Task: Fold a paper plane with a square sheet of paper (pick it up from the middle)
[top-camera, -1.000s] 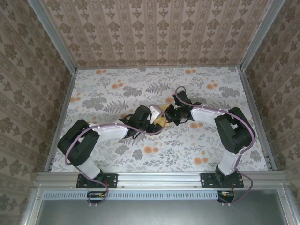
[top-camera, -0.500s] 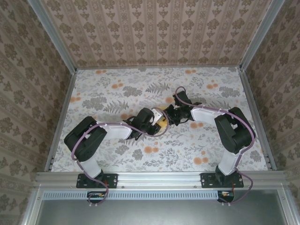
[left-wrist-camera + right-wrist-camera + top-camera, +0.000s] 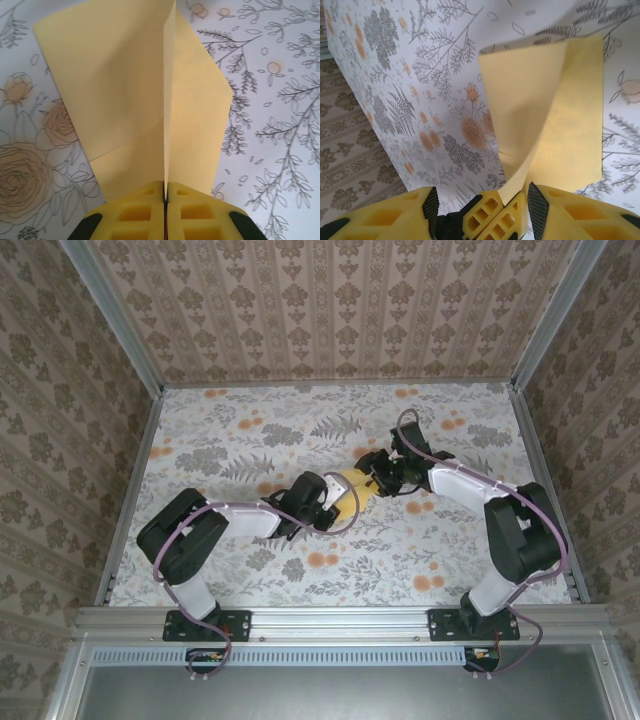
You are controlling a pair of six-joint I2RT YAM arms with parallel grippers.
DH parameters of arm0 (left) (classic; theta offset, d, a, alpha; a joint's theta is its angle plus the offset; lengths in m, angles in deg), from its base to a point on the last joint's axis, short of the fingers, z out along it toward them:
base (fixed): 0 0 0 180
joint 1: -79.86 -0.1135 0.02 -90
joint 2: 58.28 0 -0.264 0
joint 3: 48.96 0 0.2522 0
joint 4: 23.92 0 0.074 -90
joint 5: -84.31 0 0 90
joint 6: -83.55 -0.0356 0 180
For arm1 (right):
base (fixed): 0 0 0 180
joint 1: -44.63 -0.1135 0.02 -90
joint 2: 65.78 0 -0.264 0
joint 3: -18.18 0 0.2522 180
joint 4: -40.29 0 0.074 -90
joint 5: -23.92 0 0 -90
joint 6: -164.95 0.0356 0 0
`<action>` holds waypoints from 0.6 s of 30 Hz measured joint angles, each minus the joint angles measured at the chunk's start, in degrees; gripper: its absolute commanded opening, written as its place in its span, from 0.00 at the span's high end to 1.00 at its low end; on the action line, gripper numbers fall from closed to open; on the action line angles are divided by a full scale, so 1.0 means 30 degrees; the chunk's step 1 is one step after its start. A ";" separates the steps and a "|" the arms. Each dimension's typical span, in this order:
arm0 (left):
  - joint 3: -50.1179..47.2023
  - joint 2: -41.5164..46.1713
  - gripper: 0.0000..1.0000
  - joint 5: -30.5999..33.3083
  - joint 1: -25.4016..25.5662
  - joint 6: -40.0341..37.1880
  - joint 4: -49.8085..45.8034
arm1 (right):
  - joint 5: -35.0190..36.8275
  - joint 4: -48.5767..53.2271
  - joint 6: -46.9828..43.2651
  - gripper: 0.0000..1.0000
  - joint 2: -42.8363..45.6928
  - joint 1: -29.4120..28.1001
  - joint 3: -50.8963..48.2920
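Two grippers meet mid-table: the left gripper (image 3: pixel 165 197) has its jaws pinched together on the folded pale-yellow square sheet of paper (image 3: pixel 125 90) over the floral table (image 3: pixel 250 440), beside the right gripper (image 3: pixel 480 200), whose jaws stand apart.

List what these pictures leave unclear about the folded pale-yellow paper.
Top view: the pale-yellow paper sheet is too small; its creases are unreadable.
Left wrist view: the sheet's far end is cut off by the top edge; the shut left claw hides the pinched edge.
Right wrist view: the sheet's lower edge is hidden behind a yellow pad inside the open right claw.
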 measured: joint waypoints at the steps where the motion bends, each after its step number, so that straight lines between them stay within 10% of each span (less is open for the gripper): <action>1: -0.0029 0.0022 0.93 -0.0342 -0.0117 0.0102 0.0044 | 0.0007 -0.0044 -0.0481 0.46 0.0248 0.0102 -0.0248; 18: -0.1384 0.0641 0.96 -0.5486 -0.2368 0.6142 0.1778 | -0.1887 -0.1996 -0.5625 0.49 -0.0481 -0.0568 -0.2630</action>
